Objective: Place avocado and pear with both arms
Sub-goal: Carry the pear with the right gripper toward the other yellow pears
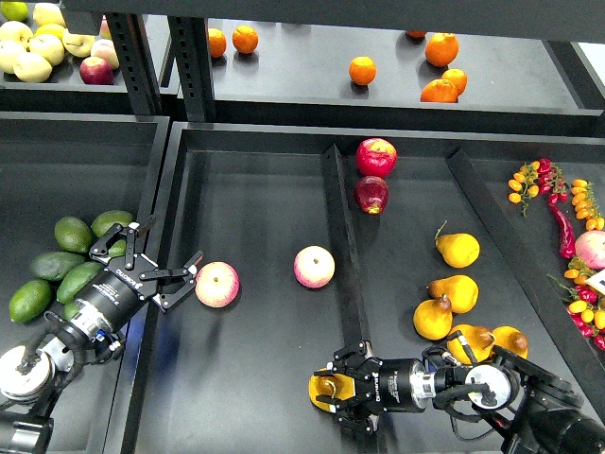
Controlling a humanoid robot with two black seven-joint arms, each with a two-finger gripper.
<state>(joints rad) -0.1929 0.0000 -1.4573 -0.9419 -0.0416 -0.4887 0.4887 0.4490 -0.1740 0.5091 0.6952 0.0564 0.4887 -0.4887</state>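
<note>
nearest of all, low at the bottom edge, the right gripper [331, 390] is clamped around the pear [326, 389], its orange-yellow skin showing between the black fingers. it holds the fruit just above the floor of the middle tray [255, 189], right beside the lower end of the raised divider [342, 227] that splits that tray from the pear section. behind the gripper's wrist, off to its right, the other pears [452, 288] lie in a loose cluster, untouched.

the left gripper [172, 281] sits up and to the left, its fingers spread apart and holding nothing. one finger points toward a pink apple [217, 285] that lies just beyond its tips; whether they touch i cannot tell. a second pink apple [314, 267] rests further out, well apart from both grippers. behind the left gripper's wrist, over the tray wall, the green avocados [57, 270] lie heaped. the avocado [58, 266] meant for the task looks to be one of the darker ones in that heap, though i cannot say for sure which.

as a judgement: the pear half is well along, with the fruit in the gripper, and seems to need only a carry over the divider, a lowering and a release. the avocado half appears done, since the left gripper is empty and no avocado lies in the middle tray. that arm probably has no avocado left to move.
</note>
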